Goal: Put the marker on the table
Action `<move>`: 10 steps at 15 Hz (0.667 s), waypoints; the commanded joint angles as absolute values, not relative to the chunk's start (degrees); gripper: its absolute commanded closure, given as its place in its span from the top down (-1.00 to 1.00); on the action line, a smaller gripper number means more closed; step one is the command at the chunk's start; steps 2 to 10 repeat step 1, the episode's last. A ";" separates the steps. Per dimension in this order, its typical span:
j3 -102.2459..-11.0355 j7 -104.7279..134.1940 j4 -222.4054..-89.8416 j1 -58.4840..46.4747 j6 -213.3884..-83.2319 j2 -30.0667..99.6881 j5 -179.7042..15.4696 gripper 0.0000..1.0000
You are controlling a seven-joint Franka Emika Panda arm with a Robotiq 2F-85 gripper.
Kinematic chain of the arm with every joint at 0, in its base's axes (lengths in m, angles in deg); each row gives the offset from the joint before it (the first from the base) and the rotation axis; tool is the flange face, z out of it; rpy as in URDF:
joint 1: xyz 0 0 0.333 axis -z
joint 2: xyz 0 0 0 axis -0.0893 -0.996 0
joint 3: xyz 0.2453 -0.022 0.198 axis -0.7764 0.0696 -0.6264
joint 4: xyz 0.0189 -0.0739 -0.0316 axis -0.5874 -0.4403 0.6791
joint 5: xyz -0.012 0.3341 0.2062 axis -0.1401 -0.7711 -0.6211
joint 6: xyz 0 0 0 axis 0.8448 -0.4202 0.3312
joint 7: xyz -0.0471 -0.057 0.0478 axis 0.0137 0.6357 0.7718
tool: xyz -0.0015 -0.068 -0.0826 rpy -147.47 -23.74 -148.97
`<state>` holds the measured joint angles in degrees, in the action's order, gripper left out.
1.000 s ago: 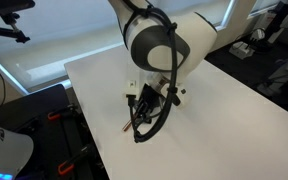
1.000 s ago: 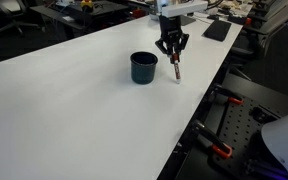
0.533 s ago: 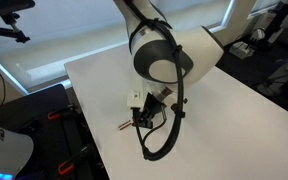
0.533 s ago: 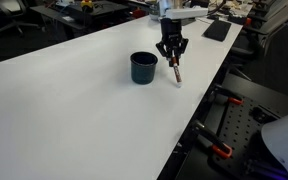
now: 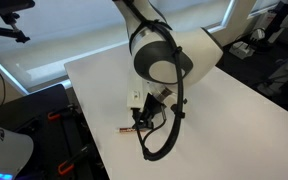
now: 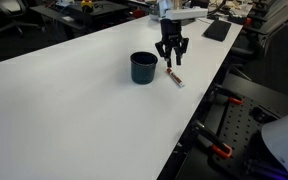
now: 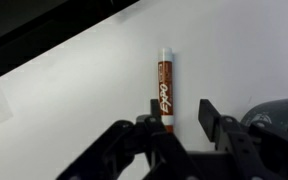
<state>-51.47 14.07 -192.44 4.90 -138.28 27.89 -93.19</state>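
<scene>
The worktop (image 6: 64, 110) is a large, plain white rectangle, smooth and matt, and it fills most of both exterior views. Around it the room is dim: dark floor, other desks with clutter along the back, and a pale window blind (image 5: 54, 35) behind the far edge in an exterior view. Black clamps with orange parts (image 6: 220, 150) sit below the worktop's long edge.

The marker (image 6: 174, 79) lies flat on the worktop near that edge, just beside the dark round cup (image 6: 143, 68) but not touching it. In the wrist view the marker (image 7: 165, 88) is a reddish-brown stick with printing along its side and a white tip at the end away from the camera. Its near end reaches in between the two dark fingers (image 7: 206, 114).

The claw (image 6: 170, 58) hangs just above the marker, pointing down, with its jaws spread and clear of the marker on the right side. The wrist view shows white surface between the right finger and the stick. The cup's rim (image 7: 280, 114) shows at the right of that view. In an exterior view the arm's bulky white wrist hides most of the claw (image 5: 142, 119), with the marker (image 5: 130, 127) on the worktop just beside it.
</scene>
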 commanded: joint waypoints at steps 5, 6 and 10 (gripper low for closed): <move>-51.54 14.05 -192.31 4.98 -138.16 27.85 -93.13 -0.08; -51.54 14.05 -192.31 4.98 -138.16 27.85 -93.13 -0.08; -51.54 14.05 -192.31 4.98 -138.16 27.85 -93.13 -0.08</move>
